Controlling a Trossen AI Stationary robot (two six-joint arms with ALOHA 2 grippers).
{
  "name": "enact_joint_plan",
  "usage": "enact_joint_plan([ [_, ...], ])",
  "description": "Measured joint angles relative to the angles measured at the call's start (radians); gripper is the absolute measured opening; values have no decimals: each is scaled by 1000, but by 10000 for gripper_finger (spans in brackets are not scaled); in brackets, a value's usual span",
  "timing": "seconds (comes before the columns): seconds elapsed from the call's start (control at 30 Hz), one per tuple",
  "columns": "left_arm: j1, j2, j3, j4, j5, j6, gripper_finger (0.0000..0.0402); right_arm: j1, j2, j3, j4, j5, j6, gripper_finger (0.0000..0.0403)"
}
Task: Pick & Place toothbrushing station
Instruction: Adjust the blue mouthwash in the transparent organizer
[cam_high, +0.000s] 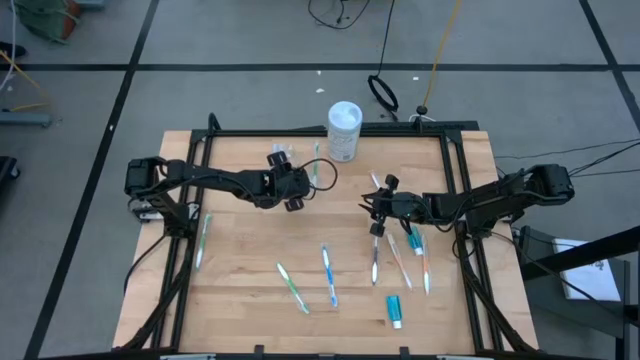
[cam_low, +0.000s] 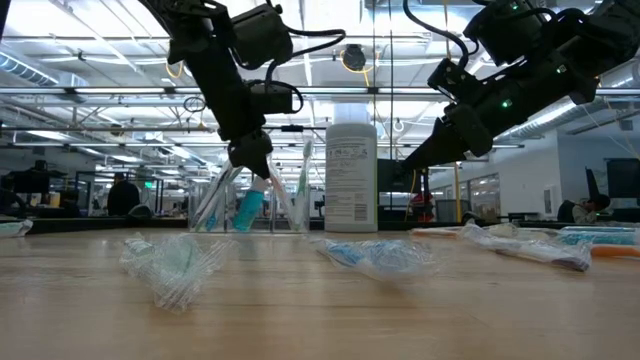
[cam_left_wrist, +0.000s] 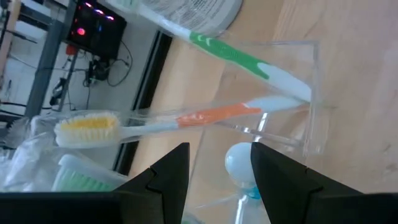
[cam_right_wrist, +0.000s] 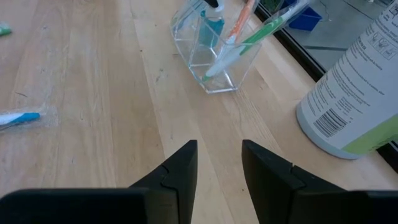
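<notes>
High view: the toothbrushing station (cam_high: 318, 172), a small clear plastic holder with upright compartments, stands on the pale wooden table (cam_high: 250, 270) near its far edge, just beside a white cylindrical lidded tub (cam_high: 344, 130). The left gripper (cam_high: 296, 186) is directly at the holder; whether it touches cannot be told from above. The right gripper (cam_high: 378, 210) hangs over the table's right half, well apart from the holder, above several wrapped toothbrushes (cam_high: 329, 275) lying flat and a small teal tube (cam_high: 395, 310). Low view: this level shows what the overhead does not, namely that the left gripper (cam_low: 252, 158) is lowered over the holder (cam_low: 250, 205) with a blue item beneath it, while the right gripper (cam_low: 425, 155) is raised clear of the table. The tub (cam_low: 351, 177) carries a printed label, too small to read. Left wrist view: its fingers (cam_left_wrist: 171, 171) stand apart with a white-capped tube (cam_left_wrist: 239, 163) between them; contact cannot be confirmed. An orange-handled toothbrush (cam_left_wrist: 155, 124) and a green-handled toothbrush (cam_left_wrist: 242, 59) lean in the holder (cam_left_wrist: 305, 93). Right wrist view: its fingers (cam_right_wrist: 180, 168) stand apart, nothing between them; the tub (cam_right_wrist: 354, 99) shows a barcode, text illegible.
</notes>
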Motion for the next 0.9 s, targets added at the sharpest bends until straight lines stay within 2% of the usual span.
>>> enact_joint_plan([
  [0.43, 16, -1, 0, -69, -104, -14, 177, 0, 0, 0, 0, 1, -3, 116],
  [0.7, 21, -17, 0, -98, -106, -32, 177, 0, 0, 0, 0, 2, -11, 116],
  [0.9, 19, -101, 0, -191, -99, -124, 177, -1, 0, 0, 12, 2, -23, 116],
])
